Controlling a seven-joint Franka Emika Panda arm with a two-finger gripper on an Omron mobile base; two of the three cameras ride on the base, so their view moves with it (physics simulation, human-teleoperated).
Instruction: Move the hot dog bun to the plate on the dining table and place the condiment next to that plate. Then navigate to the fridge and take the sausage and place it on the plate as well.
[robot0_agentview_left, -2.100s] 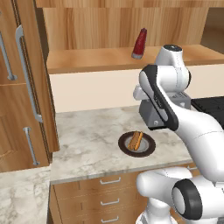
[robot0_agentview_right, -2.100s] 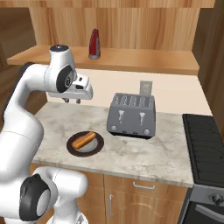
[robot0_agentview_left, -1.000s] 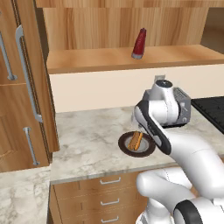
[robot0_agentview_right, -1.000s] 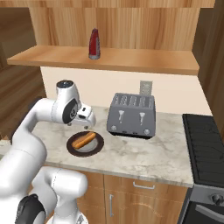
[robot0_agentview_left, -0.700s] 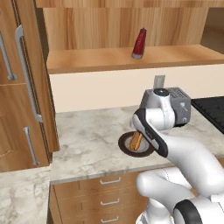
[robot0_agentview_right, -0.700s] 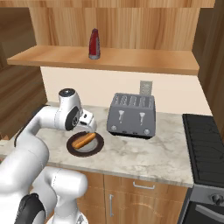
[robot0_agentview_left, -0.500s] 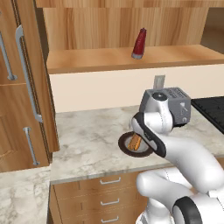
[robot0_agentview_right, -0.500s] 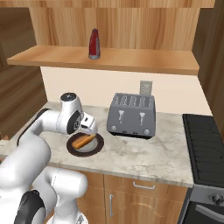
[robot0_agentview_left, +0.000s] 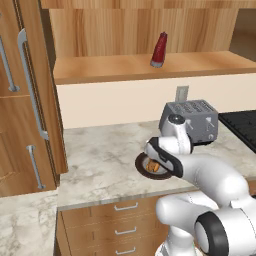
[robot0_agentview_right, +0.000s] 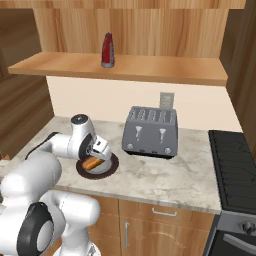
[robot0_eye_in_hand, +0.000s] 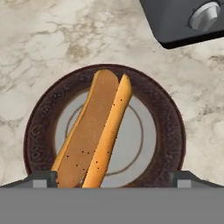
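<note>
An orange-tan hot dog bun (robot0_eye_in_hand: 96, 131) lies split on a dark brown-rimmed round plate (robot0_eye_in_hand: 170, 131) on the marbled counter. My gripper (robot0_eye_in_hand: 113, 177) hangs low right over the bun, open, with one fingertip on each side of the bun's near end and not touching it. From the base, the gripper (robot0_agentview_right: 95, 156) sits over the plate above the bun (robot0_agentview_right: 90, 163). The red condiment bottle (robot0_agentview_left: 159, 50) stands upright on the wooden shelf above. The pale grey plate, dining table, fridge and sausage are out of view.
A grey toaster (robot0_agentview_right: 151, 131) stands just right of the dark plate (robot0_agentview_right: 107, 167), close to my hand. A black stove (robot0_agentview_right: 235, 160) is farther right. Tall wooden cabinets with metal handles (robot0_agentview_left: 25, 100) rise at the left. Drawers run under the counter edge.
My arm has folded down from above the counter until the open gripper sits just over the bun. The bun, plate and bottle have not moved.
</note>
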